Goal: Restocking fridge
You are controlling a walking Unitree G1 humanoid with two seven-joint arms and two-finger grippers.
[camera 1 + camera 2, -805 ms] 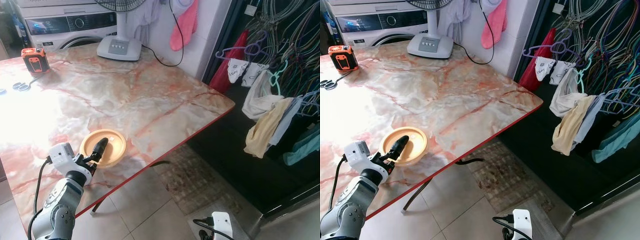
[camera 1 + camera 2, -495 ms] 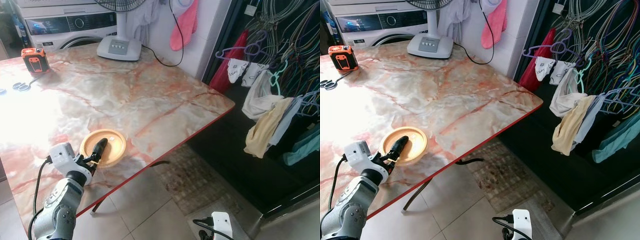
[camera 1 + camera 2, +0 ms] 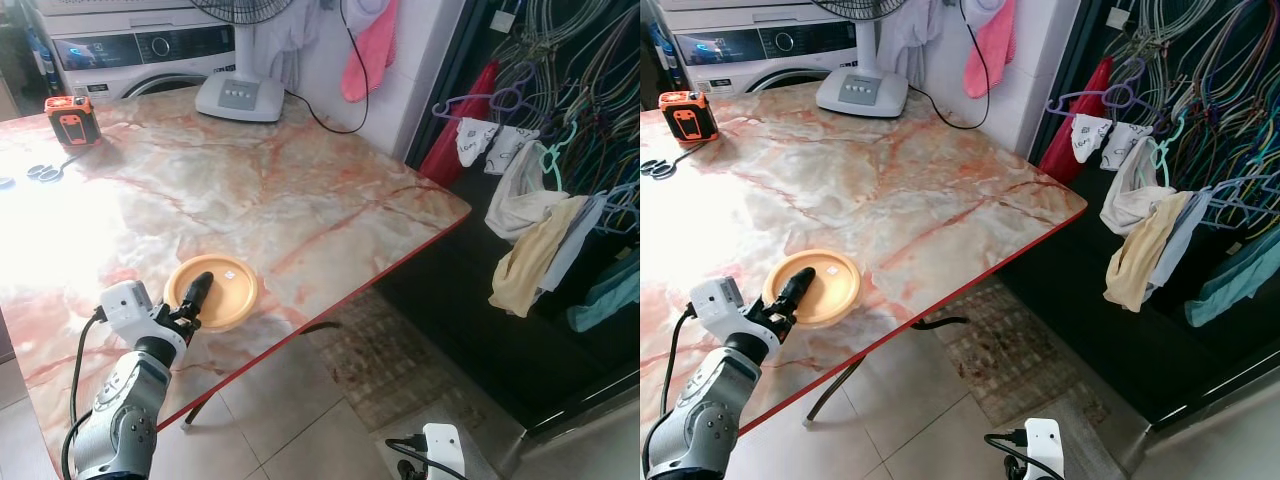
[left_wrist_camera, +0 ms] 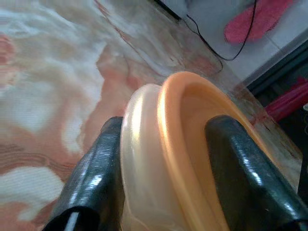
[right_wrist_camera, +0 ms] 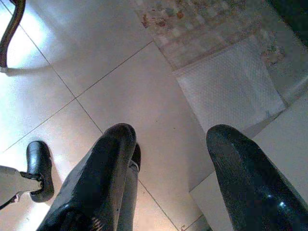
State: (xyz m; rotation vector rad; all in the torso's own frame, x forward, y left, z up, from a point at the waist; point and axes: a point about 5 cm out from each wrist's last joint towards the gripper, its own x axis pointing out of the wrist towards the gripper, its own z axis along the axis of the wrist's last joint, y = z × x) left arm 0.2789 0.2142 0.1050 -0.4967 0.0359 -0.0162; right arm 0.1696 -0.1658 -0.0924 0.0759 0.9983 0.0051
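Our left gripper [image 4: 159, 192] is clamped on the near side of a translucent container with an orange lid [image 3: 222, 292], one finger [image 4: 91, 183] under it and one on the lid, and the container sits near the front edge of the marble table [image 3: 300, 190]. Our right gripper [image 5: 173, 192] hangs spread apart over the tiled floor [image 5: 110, 62]. Farther back on the table we see a fan base [image 3: 238, 96], an orange tape measure [image 3: 70, 118] and scissors [image 3: 42, 172].

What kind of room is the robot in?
Probably a laundry or utility area of a home: a washing machine stands behind the marble table, and clothes on hangers hang at the right. The left gripper holds a translucent container with an orange lid on the table.
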